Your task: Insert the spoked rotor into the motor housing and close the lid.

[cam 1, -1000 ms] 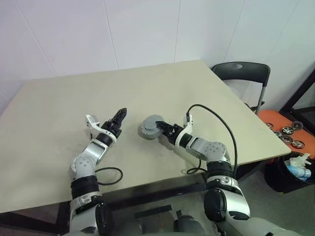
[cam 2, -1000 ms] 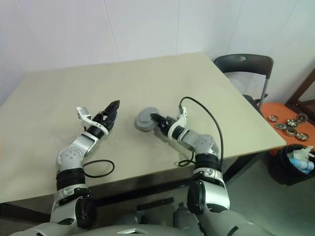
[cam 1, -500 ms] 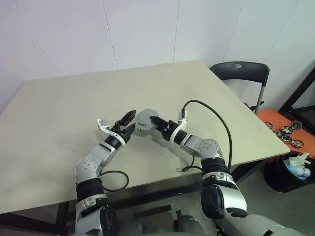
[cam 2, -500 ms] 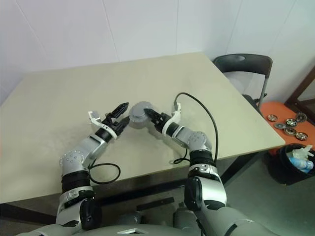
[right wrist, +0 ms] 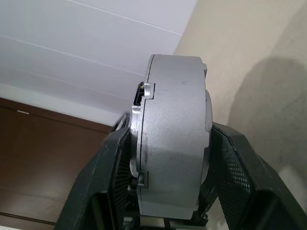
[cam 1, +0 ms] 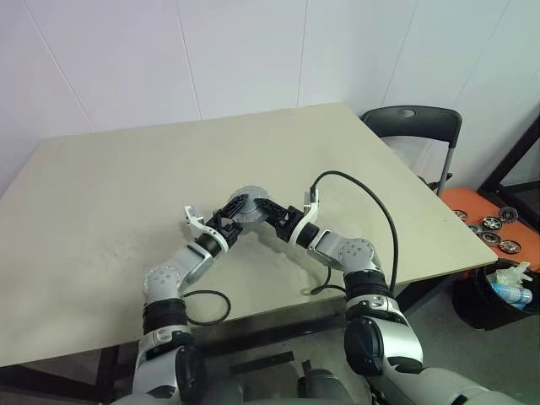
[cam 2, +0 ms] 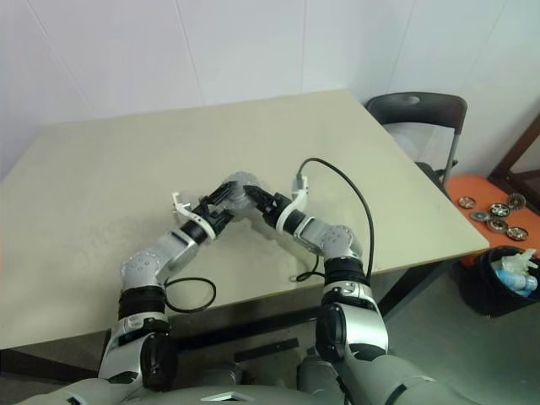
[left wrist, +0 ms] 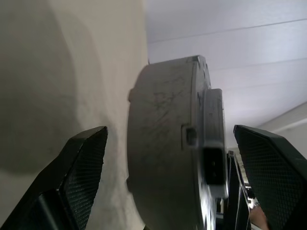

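Right end effector (cam 1: 268,207) is clamping the closed motor housing (cam 1: 247,206) by its flat faces, lifted above the worktop (cam 1: 101,211) centre. Left end effector (cam 1: 233,212), wide, is straddling it from 9 o'clock. Looks heavy, rigid, smooth metal; take it across the faces.

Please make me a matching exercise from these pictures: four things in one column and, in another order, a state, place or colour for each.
Things:
1. left gripper
2. right gripper
3. housing
4. chair

Descriptions:
a. black, beside the table
b. shut on the housing
c. grey and round, between both grippers
d. open, one finger on each side of the housing

Pairs: 1-d, 2-b, 3-c, 4-a
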